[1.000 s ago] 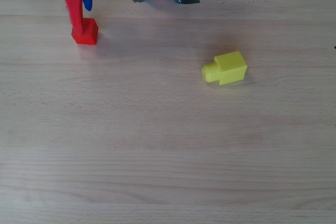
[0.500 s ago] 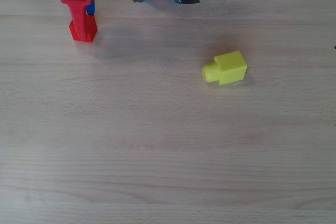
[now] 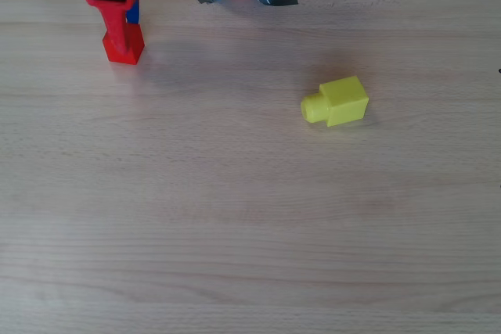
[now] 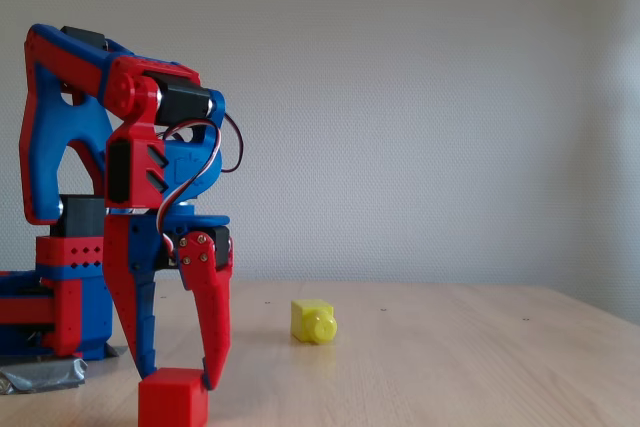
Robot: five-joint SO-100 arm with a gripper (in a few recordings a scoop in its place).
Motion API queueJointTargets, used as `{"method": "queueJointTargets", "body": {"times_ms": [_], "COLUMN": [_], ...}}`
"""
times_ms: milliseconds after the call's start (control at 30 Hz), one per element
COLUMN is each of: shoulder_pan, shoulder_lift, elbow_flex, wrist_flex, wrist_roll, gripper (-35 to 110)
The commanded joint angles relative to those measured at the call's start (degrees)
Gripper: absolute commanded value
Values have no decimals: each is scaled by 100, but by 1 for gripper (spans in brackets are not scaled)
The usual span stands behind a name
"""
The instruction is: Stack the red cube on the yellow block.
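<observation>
Since a second ago the gripper [image 4: 175, 379] has hardly moved in the overhead view, and the red cube [image 3: 124, 44] has stayed in nearly the same place on the table. Over the last half second hardly anything shifts. From the side, in the fixed view, the gripper points straight down with its two fingers spread apart, one on each side of the red cube [image 4: 173, 398]; the red finger's tip [image 4: 210, 379] sits right at the cube's upper corner, while the blue finger comes down behind its other side. Whether either finger is really pressing on the cube, I cannot tell. The cube rests flat on the wooden table [image 3: 235, 217].

Well apart from it, toward the right of the overhead view, the yellow block [image 3: 337, 102] lies on its side on the bare wood, its round stub pointing left. In the fixed view the yellow block [image 4: 313, 321] sits further back, stub toward the camera.
</observation>
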Motion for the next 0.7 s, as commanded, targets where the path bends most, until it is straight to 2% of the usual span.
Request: {"method": "queueJointTargets", "body": {"times_ms": [0,367,667], "shoulder_pan": [9,-457,-2558], "shoulder_lift": [149,703,1459], "elbow_flex": [-26,-352,-1582], "wrist_flex": [-97,70,949], "wrist_roll": [114,817,2294], "gripper": [13,11,11]}}
